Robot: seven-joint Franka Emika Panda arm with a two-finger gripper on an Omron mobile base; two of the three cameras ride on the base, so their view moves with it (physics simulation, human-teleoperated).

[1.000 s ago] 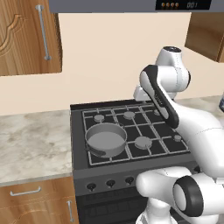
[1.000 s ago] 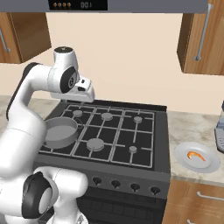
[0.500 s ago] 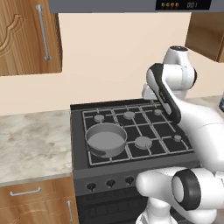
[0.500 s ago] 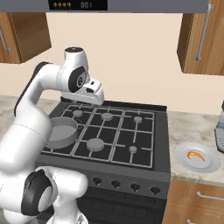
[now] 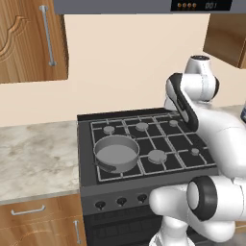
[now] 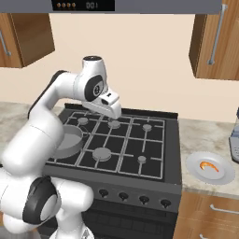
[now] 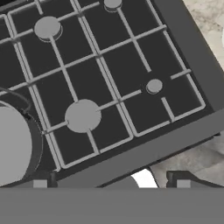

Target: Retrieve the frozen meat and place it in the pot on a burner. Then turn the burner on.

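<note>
One piece of frozen meat (image 6: 208,166) is lying on a white plate (image 6: 223,177) on the counter (image 6: 196,137) to the right of the stove (image 6: 123,144). It is small, orange and curved, with its long axis running roughly left to right across the plate.

One pot (image 5: 116,154) is sitting on the near left burner, nothing showing inside it; the hand view is catching its rim (image 7: 33,144) at the left edge.

The end effector (image 6: 112,108) is hanging over the far middle of the stove, above the grates and touching nothing. Its fingers are standing spread wide with nothing between them; the two dark tips (image 7: 183,180) are showing far apart at the bottom of the hand view.

Key relation: the meat is lying well to the right of the end effector and nearer the front of the counter, with the right half of the stove between them. The pot is on the opposite side, to the left. Judging from this, the coming move is a reach right and down to the plate, then a carry back across the stove.

Counts: one meat piece, one plate, one pot, five burner caps visible in the right base view, a row of knobs (image 6: 123,197) along the stove front.
</note>
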